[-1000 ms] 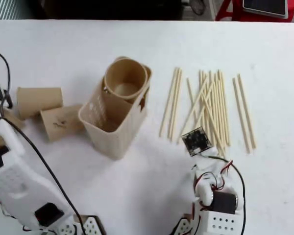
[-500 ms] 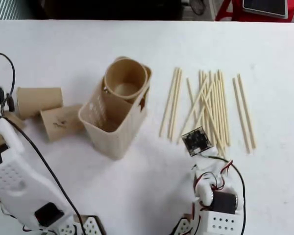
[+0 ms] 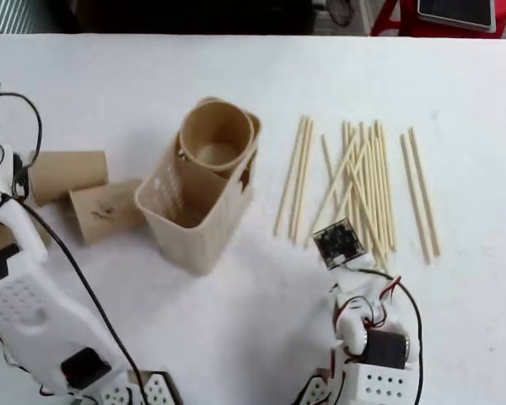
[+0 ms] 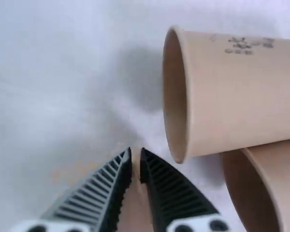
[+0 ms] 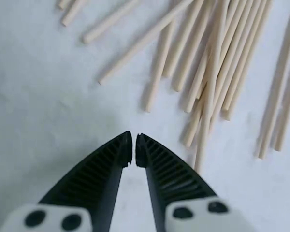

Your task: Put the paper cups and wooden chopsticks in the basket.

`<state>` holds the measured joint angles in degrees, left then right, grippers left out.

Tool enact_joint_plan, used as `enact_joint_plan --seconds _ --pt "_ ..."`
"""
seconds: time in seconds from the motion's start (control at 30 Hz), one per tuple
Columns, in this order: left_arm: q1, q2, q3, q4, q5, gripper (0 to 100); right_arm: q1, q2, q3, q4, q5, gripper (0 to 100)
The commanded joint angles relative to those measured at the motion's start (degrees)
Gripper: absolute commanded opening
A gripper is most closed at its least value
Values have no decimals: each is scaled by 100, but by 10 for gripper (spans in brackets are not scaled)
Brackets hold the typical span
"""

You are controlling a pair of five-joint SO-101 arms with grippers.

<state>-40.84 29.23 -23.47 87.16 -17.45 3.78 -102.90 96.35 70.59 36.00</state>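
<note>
From above, the basket [image 3: 198,202] stands near the middle of the white worktop [image 3: 110,76], with one cup [image 3: 216,137] upright inside its far end. Two more cups [image 3: 67,175] lie on their sides at the basket's 9 o'clock, touching each other, the nearer one just beside the basket wall. The chopsticks [image 3: 363,186] lie loose at its 3 o'clock, apart from it. The left arm [image 3: 25,312] sits at 8 o'clock, the right arm [image 3: 367,346] at 5. On the left wrist, the left pincer [image 4: 135,164] is pressed together on a thin tan piece, just short of a lying cup's open mouth. On the right wrist, the right pincer [image 5: 134,145] is pressed together too, holding nothing, near the chopsticks' ends.
</note>
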Motion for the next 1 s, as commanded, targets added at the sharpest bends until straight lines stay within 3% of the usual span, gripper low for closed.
enact_joint_plan --seconds 0.0,0.2,0.3,0.4,0.53,0.67,0.97 --pt "171 -347 -246 264 -62 24 22 -31 44 -75 53 28" --pt "189 -840 -1108 1099 -62 24 22 -31 44 -75 53 28" --pt "356 -1218 -1530 1556 -484 27 22 -31 44 -75 53 28" --pt "444 -1727 -958 1538 -800 69 22 -31 44 -75 53 28" --pt "681 -2000 378 1459 -703 177 22 -31 44 -75 53 28" --pt "743 -1991 1108 949 -176 177 48 -31 44 -75 53 28" --pt "690 -1982 1618 484 -185 180 57 -31 44 -40 53 28"
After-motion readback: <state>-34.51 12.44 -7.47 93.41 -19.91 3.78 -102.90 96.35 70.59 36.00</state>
